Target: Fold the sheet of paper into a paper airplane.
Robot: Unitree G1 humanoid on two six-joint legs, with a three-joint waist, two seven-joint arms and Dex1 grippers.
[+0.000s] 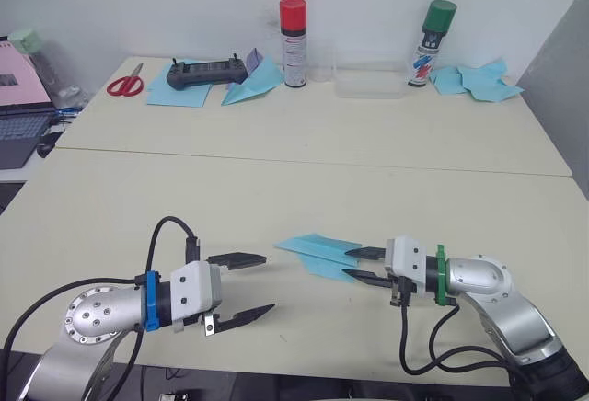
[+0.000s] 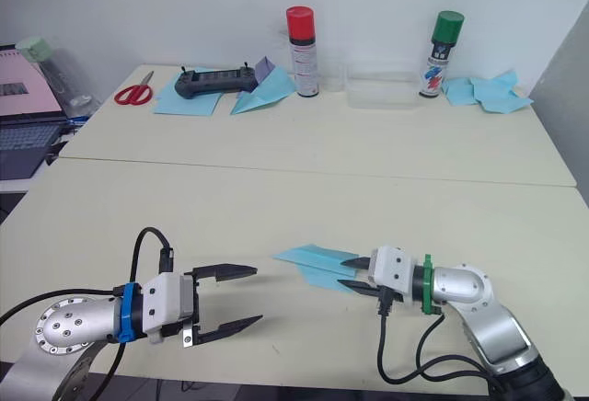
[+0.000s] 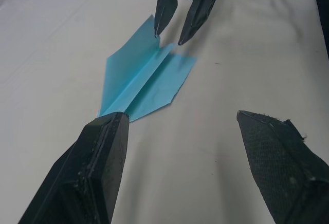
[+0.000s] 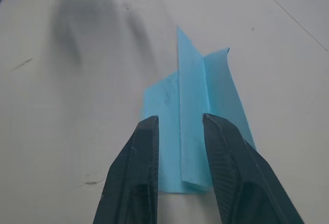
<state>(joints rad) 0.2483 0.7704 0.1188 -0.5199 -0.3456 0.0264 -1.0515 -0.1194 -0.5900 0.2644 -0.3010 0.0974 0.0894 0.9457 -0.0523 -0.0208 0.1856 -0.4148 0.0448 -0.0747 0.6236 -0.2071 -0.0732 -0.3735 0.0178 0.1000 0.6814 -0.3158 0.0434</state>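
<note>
Lying flat near the table's (image 1: 304, 157) front edge, the paper airplane (image 1: 317, 253) points its nose toward the left gripper (image 1: 241, 286), whose fingers are spread wide just beside it. The right gripper (image 1: 364, 266) straddles the raised centre fold at the tail, fingers slightly parted, not clamped. Thin and light, the paper probably slides easily and is best pinched along that ridge.
</note>
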